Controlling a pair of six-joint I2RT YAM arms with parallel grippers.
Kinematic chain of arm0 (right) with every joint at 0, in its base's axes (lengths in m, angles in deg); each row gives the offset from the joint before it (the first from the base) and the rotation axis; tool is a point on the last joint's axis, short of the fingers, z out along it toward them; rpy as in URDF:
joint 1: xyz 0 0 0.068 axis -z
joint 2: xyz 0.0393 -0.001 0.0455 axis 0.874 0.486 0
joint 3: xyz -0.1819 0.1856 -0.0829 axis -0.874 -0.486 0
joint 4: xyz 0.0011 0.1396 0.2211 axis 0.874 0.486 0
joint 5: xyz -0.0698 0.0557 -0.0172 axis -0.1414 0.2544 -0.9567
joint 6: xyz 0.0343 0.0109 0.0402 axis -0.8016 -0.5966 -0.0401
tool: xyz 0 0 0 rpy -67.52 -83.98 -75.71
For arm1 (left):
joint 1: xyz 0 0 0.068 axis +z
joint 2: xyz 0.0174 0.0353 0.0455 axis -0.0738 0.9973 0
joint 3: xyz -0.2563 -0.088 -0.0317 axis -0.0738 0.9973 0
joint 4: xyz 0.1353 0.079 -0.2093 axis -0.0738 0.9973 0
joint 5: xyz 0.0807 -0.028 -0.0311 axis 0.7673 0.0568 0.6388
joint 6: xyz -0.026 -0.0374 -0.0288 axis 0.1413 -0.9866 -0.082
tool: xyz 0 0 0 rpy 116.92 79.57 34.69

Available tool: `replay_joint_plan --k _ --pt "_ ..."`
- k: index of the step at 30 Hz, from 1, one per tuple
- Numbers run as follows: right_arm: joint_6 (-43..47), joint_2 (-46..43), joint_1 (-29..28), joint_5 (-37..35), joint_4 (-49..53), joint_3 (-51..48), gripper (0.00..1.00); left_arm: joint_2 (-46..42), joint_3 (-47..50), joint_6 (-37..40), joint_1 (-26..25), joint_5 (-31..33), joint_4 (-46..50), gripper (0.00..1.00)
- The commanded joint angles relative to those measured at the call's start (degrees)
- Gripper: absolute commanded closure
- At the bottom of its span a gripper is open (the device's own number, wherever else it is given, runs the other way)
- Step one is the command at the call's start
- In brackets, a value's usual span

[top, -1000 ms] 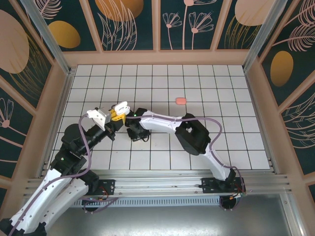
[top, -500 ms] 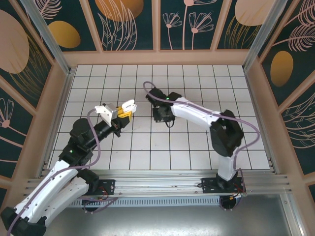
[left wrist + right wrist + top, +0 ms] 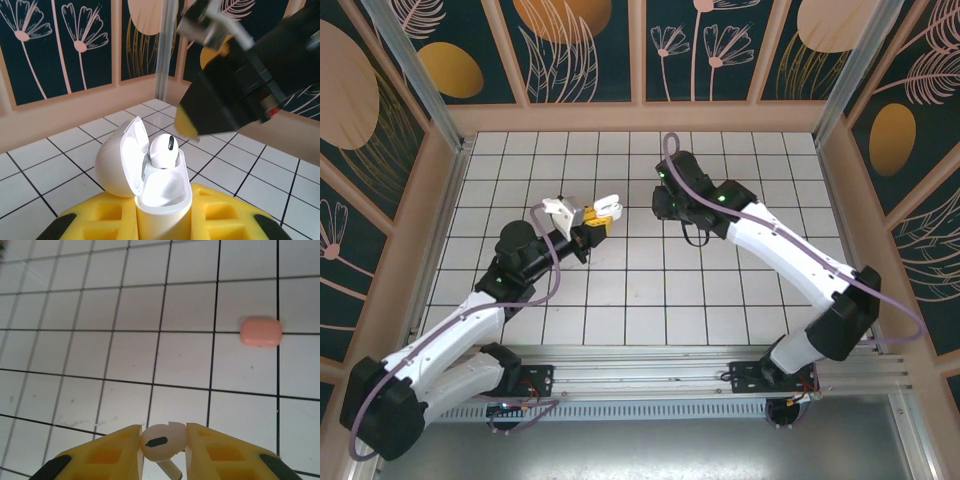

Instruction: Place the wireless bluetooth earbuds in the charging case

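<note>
Right gripper [image 3: 669, 206] swings up to mid-frame, jaws pinching a white bud [image 3: 159, 442]. Left gripper [image 3: 592, 218], clamped on the open case [image 3: 161, 200], pushes right to meet it, a seated bud [image 3: 162, 149] already inside. Second insertion looks next.

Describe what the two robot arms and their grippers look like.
Both the left arm and right arm have white shells, black joints with small green lights, and a looping purple cable. The left gripper and right gripper have blocky yellow fingers with recessed pockets and black outer sides.
</note>
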Motion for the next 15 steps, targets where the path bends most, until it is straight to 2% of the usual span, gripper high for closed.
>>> replay_joint_plan --k 1,7,15 --pt "1.54 -3.82 0.27 1.10 -3.28 0.29 0.74 3.50 -2.16 -2.10 -0.42 -1.13 -9.74 0.99" --pt "1.95 -8.00 0.26 2.77 -8.98 -0.65 0.73 9.68 -4.93 -2.55 -1.10 0.96 -14.93 0.99" --pt "2.08 -11.96 0.26 9.68 -22.89 -5.86 0.74 13.86 -6.19 -2.46 -2.20 4.03 -21.46 1.00"
